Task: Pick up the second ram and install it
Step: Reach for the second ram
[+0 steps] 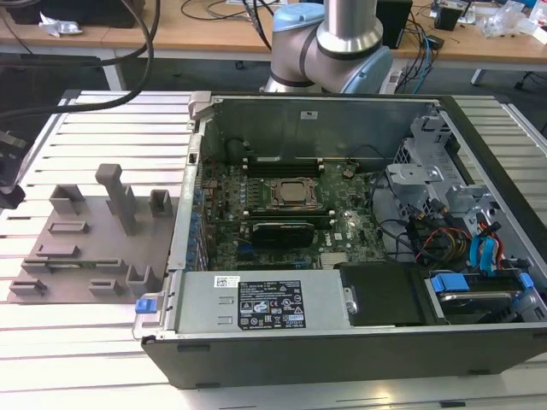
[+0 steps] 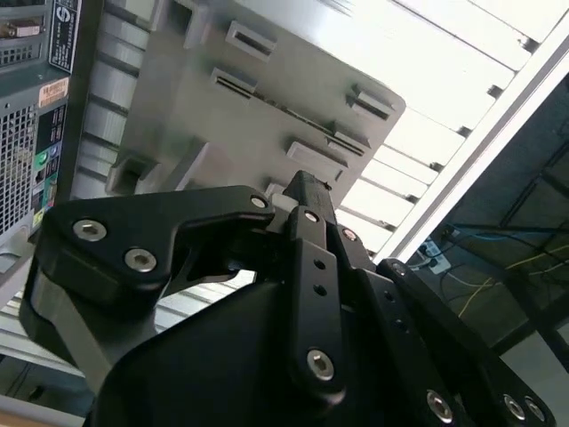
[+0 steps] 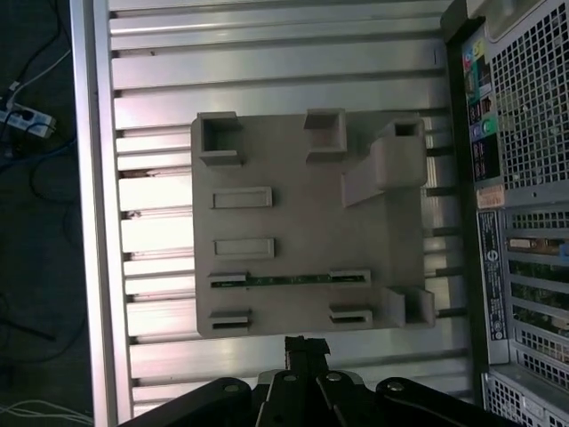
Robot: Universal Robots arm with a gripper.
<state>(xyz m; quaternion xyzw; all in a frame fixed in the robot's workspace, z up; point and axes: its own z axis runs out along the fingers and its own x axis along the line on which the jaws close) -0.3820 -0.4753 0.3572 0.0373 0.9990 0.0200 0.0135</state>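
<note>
One ram (image 3: 289, 279) sits slotted in the gray holder (image 3: 302, 233), the empty fingers (image 3: 298, 351) pressed together nearby.

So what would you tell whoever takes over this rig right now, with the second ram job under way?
Gripper: fingers shut, holding nothing, poised by the edge of the grey fixture plate nearest the ram.
Second ram: sits in its end holders on that plate, outside the computer case, to the exterior view's left of it.
Done: nothing on this ram; it is not yet grasped.
Left: the pick-up and the install on the motherboard.
</note>
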